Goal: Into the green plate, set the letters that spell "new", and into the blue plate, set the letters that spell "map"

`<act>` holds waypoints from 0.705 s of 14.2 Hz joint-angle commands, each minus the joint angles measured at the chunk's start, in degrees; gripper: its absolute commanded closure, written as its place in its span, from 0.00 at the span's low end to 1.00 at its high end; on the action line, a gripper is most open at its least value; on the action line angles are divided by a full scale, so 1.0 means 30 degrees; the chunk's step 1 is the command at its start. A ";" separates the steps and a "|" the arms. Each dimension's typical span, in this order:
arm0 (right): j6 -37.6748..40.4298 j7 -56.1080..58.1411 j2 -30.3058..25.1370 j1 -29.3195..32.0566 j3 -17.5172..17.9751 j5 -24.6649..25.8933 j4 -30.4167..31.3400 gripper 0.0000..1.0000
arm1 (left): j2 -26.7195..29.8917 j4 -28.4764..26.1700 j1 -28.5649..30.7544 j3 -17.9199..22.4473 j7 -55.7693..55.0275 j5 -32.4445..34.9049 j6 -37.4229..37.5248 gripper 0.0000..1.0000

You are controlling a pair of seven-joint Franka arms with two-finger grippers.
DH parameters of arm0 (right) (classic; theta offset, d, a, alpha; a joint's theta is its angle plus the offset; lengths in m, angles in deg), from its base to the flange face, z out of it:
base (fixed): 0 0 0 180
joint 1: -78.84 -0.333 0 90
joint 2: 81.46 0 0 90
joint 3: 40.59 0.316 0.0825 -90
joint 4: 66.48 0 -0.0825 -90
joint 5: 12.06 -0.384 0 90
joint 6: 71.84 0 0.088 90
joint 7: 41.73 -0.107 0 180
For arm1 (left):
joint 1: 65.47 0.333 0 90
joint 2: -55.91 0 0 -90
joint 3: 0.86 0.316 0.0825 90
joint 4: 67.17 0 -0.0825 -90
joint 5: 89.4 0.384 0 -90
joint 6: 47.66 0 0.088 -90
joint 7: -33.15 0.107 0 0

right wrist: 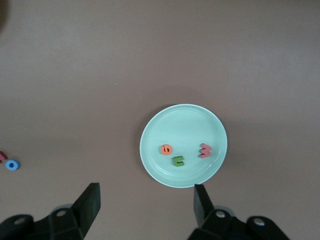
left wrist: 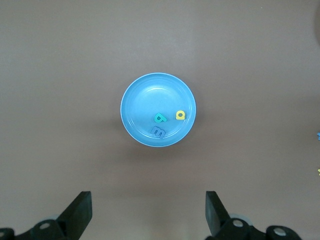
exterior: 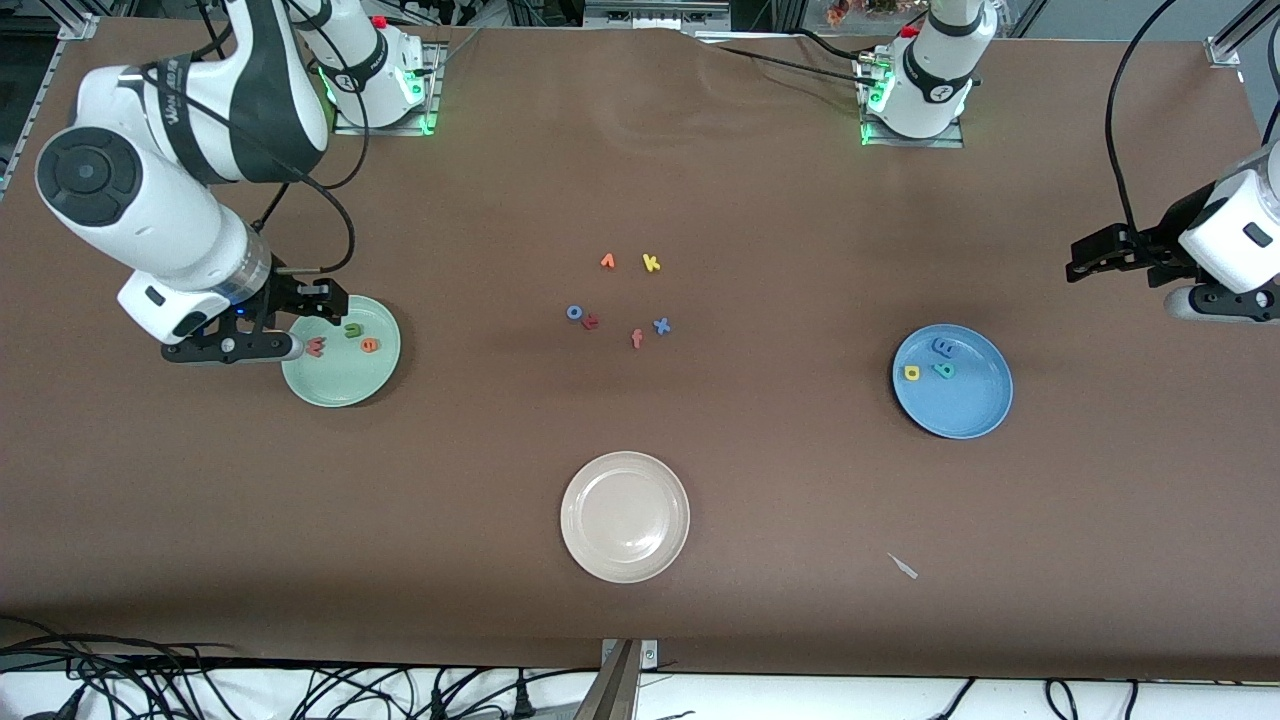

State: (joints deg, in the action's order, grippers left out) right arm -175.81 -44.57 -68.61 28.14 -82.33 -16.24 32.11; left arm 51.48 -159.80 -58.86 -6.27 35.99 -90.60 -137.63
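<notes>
The green plate (exterior: 340, 385) (right wrist: 182, 122) holds the red-pink "w" (exterior: 316, 347) (right wrist: 205, 150), the dark green "n" (exterior: 353, 330) (right wrist: 178, 161) and the orange "e" (exterior: 369, 345) (right wrist: 166, 149). My right gripper (exterior: 305, 322) (right wrist: 147, 205) hangs open and empty above that plate's edge. In the blue plate (exterior: 965, 405) (left wrist: 145, 95) lie the blue "m" (exterior: 943, 346) (left wrist: 158, 131), the teal looped letter (exterior: 943, 370) (left wrist: 159, 118) and the yellow looped letter (exterior: 911, 373) (left wrist: 180, 115). My left gripper (exterior: 1085, 258) (left wrist: 149, 212) waits high at its end of the table, open and empty.
A cream-white plate (exterior: 625, 516) sits nearest the front camera. Mid-table lie loose letters: orange "v" (exterior: 607, 262), yellow "k" (exterior: 651, 263), blue "o" (exterior: 574, 312), a red one (exterior: 591, 322), reddish "f" (exterior: 636, 339), blue "x" (exterior: 661, 325). A small white scrap (exterior: 903, 566) lies near the front.
</notes>
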 commanded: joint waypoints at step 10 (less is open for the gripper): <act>0.0846 -0.0136 -0.2406 0.9707 1.0119 0.0541 -0.0666 0.00 | 0.0130 0.0027 -0.0155 0.0192 0.0341 -0.0481 0.0195 0.00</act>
State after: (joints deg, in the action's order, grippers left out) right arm -174.62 -44.90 -72.45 45.98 -62.44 -15.64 29.89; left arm 51.48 -159.80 -58.87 -6.28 35.99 -90.60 -137.63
